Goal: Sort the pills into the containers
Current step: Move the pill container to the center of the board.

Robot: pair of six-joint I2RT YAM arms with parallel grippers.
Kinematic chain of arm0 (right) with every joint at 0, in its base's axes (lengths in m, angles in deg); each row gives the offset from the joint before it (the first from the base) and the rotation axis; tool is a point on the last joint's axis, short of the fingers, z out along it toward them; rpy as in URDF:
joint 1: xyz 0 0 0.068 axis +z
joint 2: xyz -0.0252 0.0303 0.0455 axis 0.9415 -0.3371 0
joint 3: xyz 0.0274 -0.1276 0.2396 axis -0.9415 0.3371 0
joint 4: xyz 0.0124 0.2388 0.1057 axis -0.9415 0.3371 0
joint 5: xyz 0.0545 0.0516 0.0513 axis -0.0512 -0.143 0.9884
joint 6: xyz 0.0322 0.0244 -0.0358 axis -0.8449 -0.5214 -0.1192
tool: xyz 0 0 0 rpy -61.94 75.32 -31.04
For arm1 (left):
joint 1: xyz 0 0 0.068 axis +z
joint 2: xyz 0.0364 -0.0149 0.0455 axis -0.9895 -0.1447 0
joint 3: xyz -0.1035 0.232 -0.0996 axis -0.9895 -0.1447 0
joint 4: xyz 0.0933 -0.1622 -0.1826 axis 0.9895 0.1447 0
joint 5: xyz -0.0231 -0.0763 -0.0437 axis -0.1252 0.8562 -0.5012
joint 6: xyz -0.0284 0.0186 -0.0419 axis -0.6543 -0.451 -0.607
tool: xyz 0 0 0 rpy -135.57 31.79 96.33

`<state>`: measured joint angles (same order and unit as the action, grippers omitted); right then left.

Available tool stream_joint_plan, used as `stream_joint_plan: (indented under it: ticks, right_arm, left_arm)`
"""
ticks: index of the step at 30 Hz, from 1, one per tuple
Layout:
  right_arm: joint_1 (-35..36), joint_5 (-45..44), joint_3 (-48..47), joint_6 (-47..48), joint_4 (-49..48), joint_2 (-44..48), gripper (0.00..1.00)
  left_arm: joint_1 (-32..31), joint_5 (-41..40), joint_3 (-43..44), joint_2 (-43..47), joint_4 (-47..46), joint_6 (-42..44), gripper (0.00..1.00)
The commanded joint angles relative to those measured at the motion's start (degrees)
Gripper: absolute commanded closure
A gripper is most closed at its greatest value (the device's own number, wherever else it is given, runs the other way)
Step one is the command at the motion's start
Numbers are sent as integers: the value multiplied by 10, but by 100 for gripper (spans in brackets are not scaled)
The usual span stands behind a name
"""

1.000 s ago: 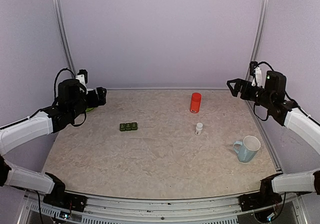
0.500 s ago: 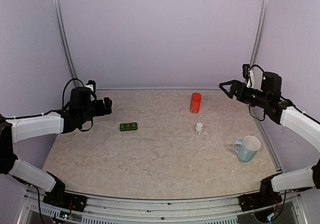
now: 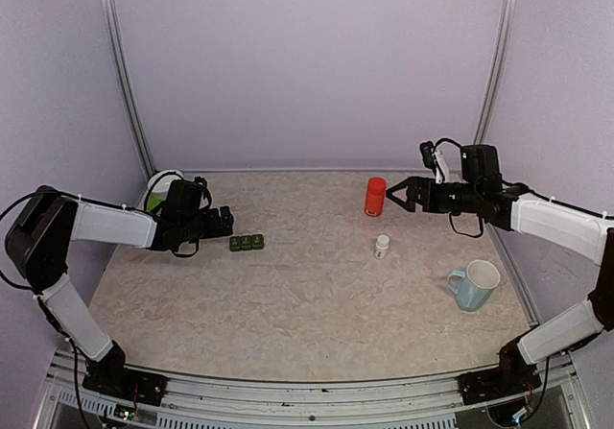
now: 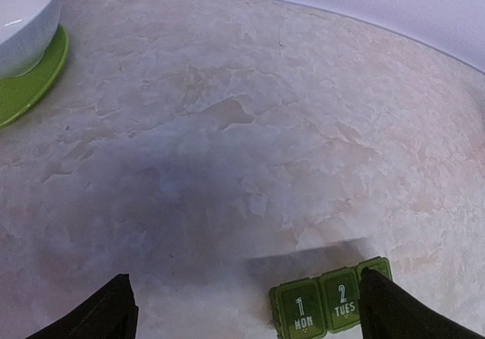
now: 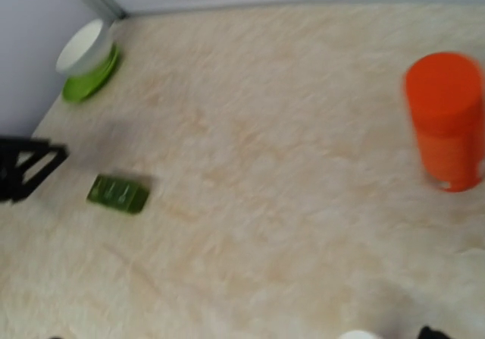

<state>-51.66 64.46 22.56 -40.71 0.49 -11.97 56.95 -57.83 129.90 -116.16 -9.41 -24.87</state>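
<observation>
The containers are a dark green strip of joined lidded compartments lying at the left middle of the table. In the left wrist view the containers read "1 MON" and "2 TUES". My left gripper hovers open just left of the strip, and its right finger covers the strip's far end. My right gripper stands open just right of an orange bottle and holds nothing. From the right wrist, the containers lie far left. No loose pills show in any view.
A small white bottle stands in front of the orange bottle. A pale blue mug sits at the right front. A white bowl on a green plate sits at the back left corner.
Both arms have swung inward and down. The left gripper came right to the green strip; the right gripper came left toward the orange bottle. Both stayed open.
</observation>
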Motion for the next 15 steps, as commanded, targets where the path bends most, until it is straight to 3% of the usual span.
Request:
stream_joint_plan:
  ticks: [1,15]
  right_arm:
    - [29,10,-20,36,9,-25,0]
    - [103,-28,-48,78,16,-63,0]
  left_arm:
    - [2,38,27,-39,-29,-26,1]
    - [14,143,46,-114,-54,-59,2]
